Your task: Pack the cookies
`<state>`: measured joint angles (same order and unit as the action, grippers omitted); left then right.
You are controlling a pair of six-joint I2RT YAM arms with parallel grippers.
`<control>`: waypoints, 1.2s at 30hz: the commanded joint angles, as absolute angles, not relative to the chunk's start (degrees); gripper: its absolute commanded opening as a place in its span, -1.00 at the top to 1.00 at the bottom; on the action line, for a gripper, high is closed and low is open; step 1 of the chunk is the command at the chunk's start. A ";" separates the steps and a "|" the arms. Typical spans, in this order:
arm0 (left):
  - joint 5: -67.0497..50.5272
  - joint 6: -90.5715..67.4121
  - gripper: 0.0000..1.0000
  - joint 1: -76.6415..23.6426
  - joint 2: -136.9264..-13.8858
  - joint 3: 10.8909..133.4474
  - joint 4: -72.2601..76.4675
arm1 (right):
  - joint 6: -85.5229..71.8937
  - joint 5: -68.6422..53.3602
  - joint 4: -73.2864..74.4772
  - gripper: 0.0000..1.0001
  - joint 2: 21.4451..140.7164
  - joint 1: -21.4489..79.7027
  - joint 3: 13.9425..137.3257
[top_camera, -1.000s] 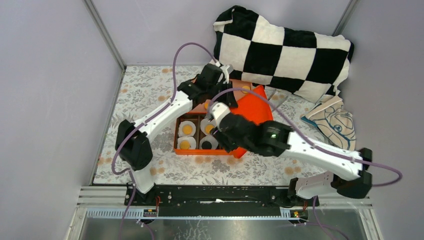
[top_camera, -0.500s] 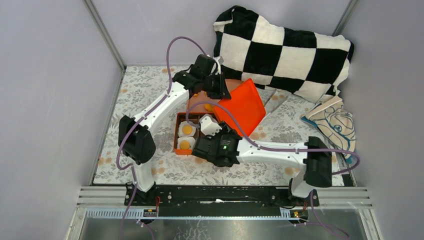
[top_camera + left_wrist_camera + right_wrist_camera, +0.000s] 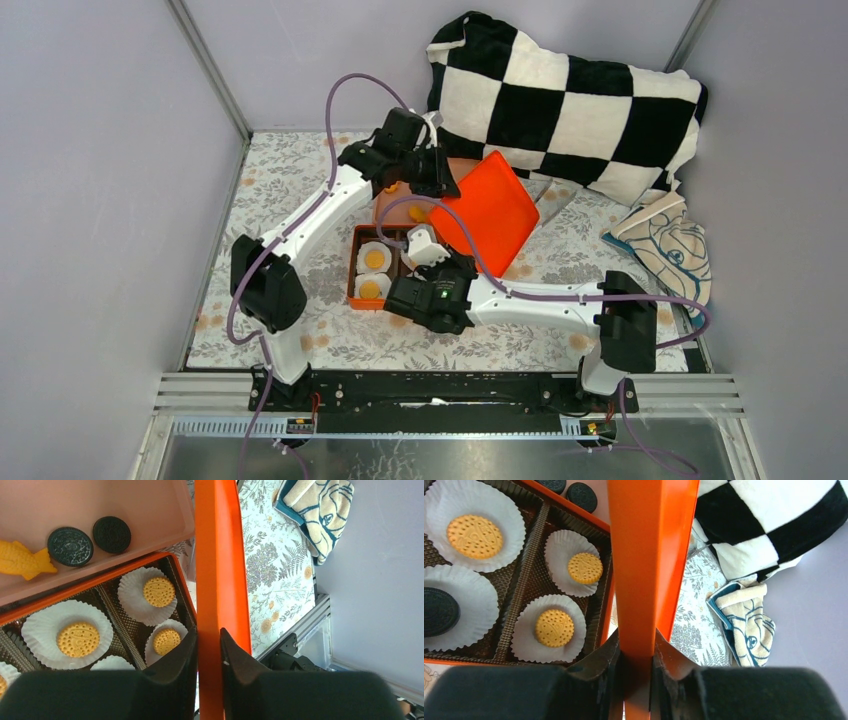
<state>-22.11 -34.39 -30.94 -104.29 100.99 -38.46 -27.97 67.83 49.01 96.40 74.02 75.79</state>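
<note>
Both grippers are shut on an orange box lid (image 3: 490,210) that is held tilted above the right side of the open orange box (image 3: 352,272). My left gripper (image 3: 432,180) pinches the lid's far edge (image 3: 215,555). My right gripper (image 3: 438,256) pinches its near edge (image 3: 649,555). The box holds white paper liners with orange-yellow cookies (image 3: 159,591) (image 3: 554,627) and one black cookie (image 3: 436,612). Two more black cookies (image 3: 70,546) lie on a pink tray (image 3: 100,500) behind the box.
A yellow fish-shaped biscuit (image 3: 22,560) lies on the pink tray. A black-and-white checkered pillow (image 3: 570,100) fills the back right. A folded cream and blue cloth (image 3: 665,245) lies at the right. Grey walls close in both sides.
The right arm has lowered and turned, bringing its gripper to the lid's near edge. The left gripper has drawn back and left. The lid has shifted back and tilted up to the right.
</note>
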 commanded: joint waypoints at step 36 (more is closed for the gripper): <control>24.10 -29.89 1.00 -22.85 -57.72 76.73 -28.28 | -44.25 -10.38 17.20 1.00 63.51 44.99 75.92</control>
<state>16.93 -31.05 -22.50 -60.69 76.79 -28.32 -32.73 10.17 30.06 61.60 54.35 86.02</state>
